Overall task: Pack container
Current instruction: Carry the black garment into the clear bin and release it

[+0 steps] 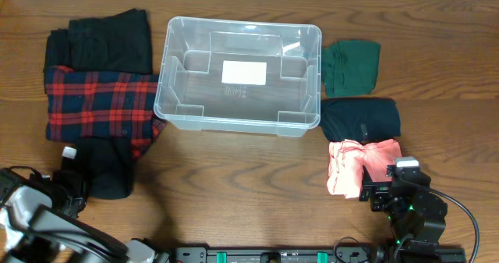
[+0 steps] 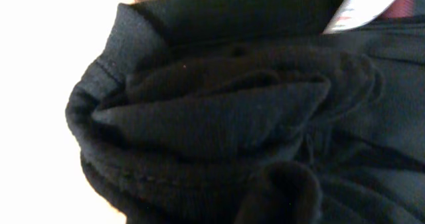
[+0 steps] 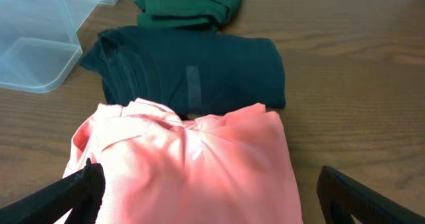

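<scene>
- Well, nearest us, the right gripper (image 3: 209, 181) holds its fingers spread wide. One stands on each side of the near end of a folded pink garment (image 3: 192, 151), and they do not press the cloth.
- The left gripper (image 1: 72, 191) sits at 8 o'clock from the container, at the 9 o'clock edge of the near black garment (image 1: 105, 165). Bunched black cloth fills its wrist camera and no finger shows, but its fingers are nearly together, closed on the cloth.
- A small white tag (image 1: 69, 151) shows at that garment's 10 o'clock corner.
- At 12 o'clock from the pink garment, touching it, lies a folded dark teal shirt (image 3: 192, 68).
- At 12 o'clock from the teal shirt, just beside it, lies a folded green garment (image 3: 186, 4).
- A red-and-black plaid shirt (image 1: 97, 107) lies at 12 o'clock from the near black garment and meets its far end.
- The container (image 1: 238, 126) stands upright, mouth up, in the middle of the wooden table (image 1: 234, 169), toward the far edge. Through its clear bottom we see a white label (image 1: 244, 72) and the wood below.
- The plaid shirt touches the container's 8 o'clock corner. The green and teal pieces lie just beside its 3 and 4 o'clock side, and the pink one lies nearer us.
- Farthest at 10 o'clock, the far black garment (image 1: 101, 40) lies against the plaid shirt's far end.
</scene>
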Available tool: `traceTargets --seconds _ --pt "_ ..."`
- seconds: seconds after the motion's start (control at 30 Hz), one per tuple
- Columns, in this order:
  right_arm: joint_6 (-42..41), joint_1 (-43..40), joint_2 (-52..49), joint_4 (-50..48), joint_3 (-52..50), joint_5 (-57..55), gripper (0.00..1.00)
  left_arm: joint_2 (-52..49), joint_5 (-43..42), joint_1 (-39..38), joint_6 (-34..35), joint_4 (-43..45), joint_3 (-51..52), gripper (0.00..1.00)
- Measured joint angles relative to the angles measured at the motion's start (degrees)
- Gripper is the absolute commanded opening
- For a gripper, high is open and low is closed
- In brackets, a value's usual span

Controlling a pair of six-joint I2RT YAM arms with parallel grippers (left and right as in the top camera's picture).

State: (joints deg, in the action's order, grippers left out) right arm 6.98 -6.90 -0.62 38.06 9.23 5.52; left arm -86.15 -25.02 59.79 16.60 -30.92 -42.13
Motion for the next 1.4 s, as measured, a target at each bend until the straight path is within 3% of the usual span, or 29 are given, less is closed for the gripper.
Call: traceTargets --seconds 0.17,0.37,0.47,0.57,0.7,0.87,1.13,1.4 --pt "0.0 0.0 0.0 0.0 0.0 0.0 0.99 10.9 -5.5 -0.7 -0.3 -6.8 -4.0 0.06" --pt "0.0 0.0 0.0 0.0 0.0 0.0 0.99 22.9 -13.9 -4.7 0.2 -6.7 -14.2 0.06" --pt "0.0 0.0 0.0 0.0 0.0 0.0 0.99 24.7 -18.4 -8.0 1.2 -3.8 -19.3 0.06" --pt "0.0 0.0 0.0 0.0 0.0 0.0 0.99 24.6 -23.5 -12.6 3.9 5.6 -21.2 0.05" --pt "0.0 0.0 0.0 0.0 0.0 0.0 0.99 23.3 -28.1 -21.8 9.4 20.0 -21.5 0.06" --pt "0.0 0.0 0.0 0.0 0.0 0.0 0.99 19.3 -30.5 -37.7 12.6 31.3 -21.5 0.06" --pt "0.0 0.0 0.0 0.0 0.0 0.0 0.99 4.2 -31.8 -58.8 12.8 40.8 -21.6 0.06" --pt "0.0 0.0 0.0 0.0 0.0 0.0 0.99 -10.3 -31.8 -68.7 12.8 45.8 -21.5 0.06"
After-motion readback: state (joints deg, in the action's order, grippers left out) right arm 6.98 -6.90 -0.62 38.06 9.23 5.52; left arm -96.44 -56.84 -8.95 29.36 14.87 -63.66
